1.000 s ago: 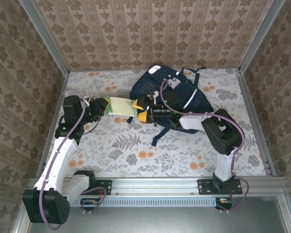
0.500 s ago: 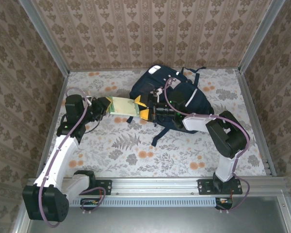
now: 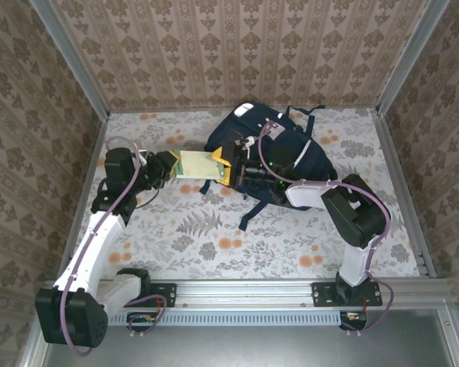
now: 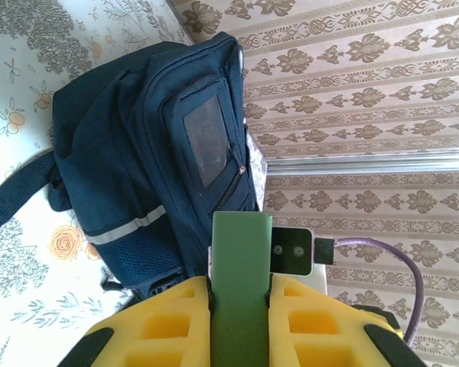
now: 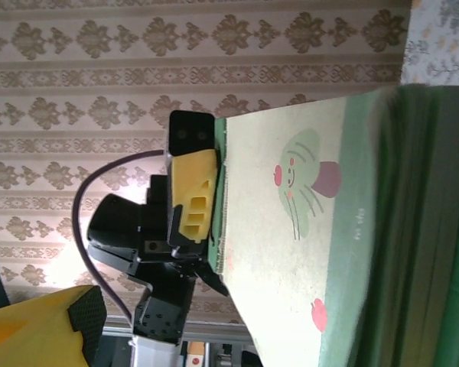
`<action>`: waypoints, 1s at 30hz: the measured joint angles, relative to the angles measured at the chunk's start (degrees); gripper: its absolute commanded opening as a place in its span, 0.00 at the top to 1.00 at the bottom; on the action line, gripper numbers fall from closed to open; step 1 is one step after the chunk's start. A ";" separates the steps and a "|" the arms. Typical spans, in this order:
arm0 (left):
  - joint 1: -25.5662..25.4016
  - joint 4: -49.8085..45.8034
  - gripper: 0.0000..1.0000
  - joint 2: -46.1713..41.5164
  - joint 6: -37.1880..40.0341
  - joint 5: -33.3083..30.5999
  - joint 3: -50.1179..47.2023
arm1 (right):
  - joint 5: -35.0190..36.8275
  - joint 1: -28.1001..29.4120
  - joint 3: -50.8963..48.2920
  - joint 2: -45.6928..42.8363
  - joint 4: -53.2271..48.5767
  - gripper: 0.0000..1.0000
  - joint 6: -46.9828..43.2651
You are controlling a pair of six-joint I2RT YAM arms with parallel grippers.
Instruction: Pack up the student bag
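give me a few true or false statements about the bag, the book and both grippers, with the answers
1. The left gripper is clamped on a green book. True.
2. The book is inside the student bag. False: it is outside the bag, held above the table between the two grippers.
3. The book's cover shows a cartoon face. True, as the right wrist view shows.
4. The student bag lies at the near left, beside the left arm's base. False: it lies at the far side, right of centre.
5. The right gripper is shut tight. False: its jaws stand open at the book's end nearest the bag.
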 measured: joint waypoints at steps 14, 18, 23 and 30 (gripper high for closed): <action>-1.22 2.67 0.86 0.87 0.15 1.46 -0.15 | 1.27 -0.13 0.00 0.02 2.91 0.42 2.49; -1.84 3.48 0.86 1.53 0.63 1.64 -0.17 | 1.27 -0.09 0.00 0.07 2.05 0.61 1.57; -2.03 2.78 0.80 1.55 2.51 1.36 -0.13 | 1.31 -0.13 -0.11 -0.31 -3.30 0.87 -2.47; -5.16 -8.20 0.45 6.43 12.63 -1.53 7.02 | 4.52 -3.85 -4.66 -11.23 -20.33 1.00 -14.40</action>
